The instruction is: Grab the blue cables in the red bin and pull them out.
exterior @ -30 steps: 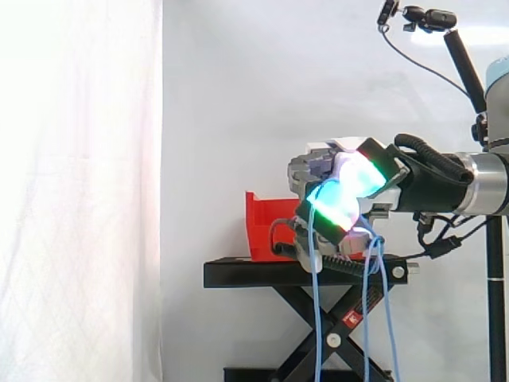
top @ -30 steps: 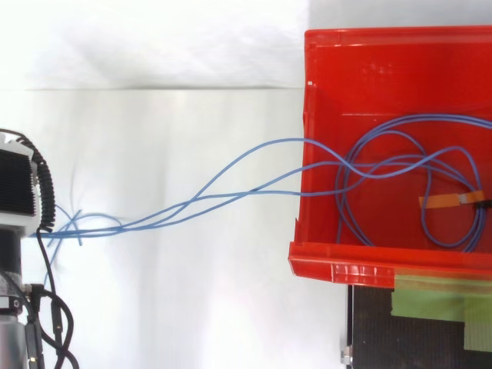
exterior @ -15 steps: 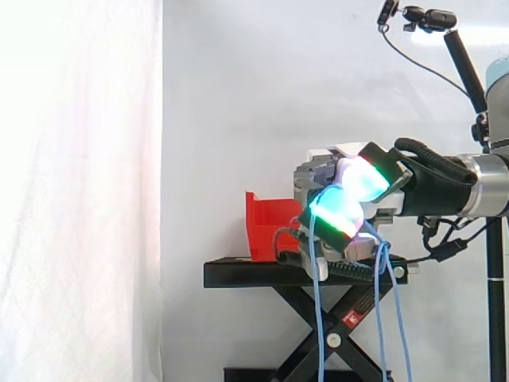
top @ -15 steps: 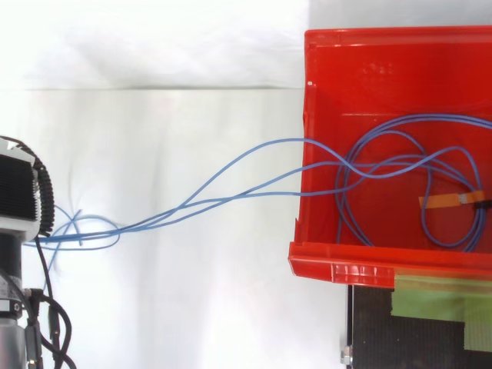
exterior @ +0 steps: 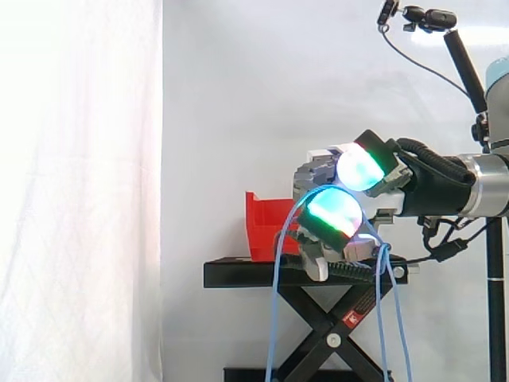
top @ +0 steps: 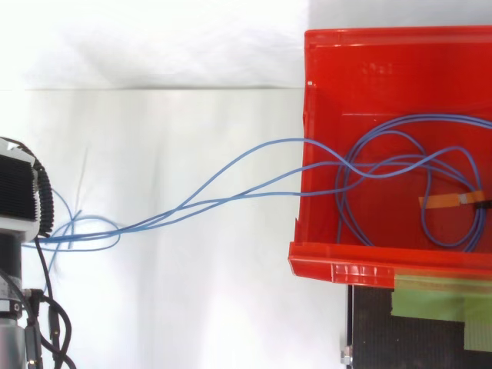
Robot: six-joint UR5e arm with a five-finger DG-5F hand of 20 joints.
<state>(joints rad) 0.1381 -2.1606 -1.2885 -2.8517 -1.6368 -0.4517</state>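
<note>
Side view shows you the hand (exterior: 338, 212) with fingertips parted and a blue cable draped over the lower one. The cables cross the red bin's (top: 338, 270) left edge, with loops lying inside it.

In the side view the bin (exterior: 264, 224) stands on the stand (exterior: 238, 274) at the centre of the frame. The hand (exterior: 335, 212) is just right of it, and the cables (top: 254, 196) hang down from it. In the top view they lie in the bin at the right and run over its left wall to the lower left.
</note>
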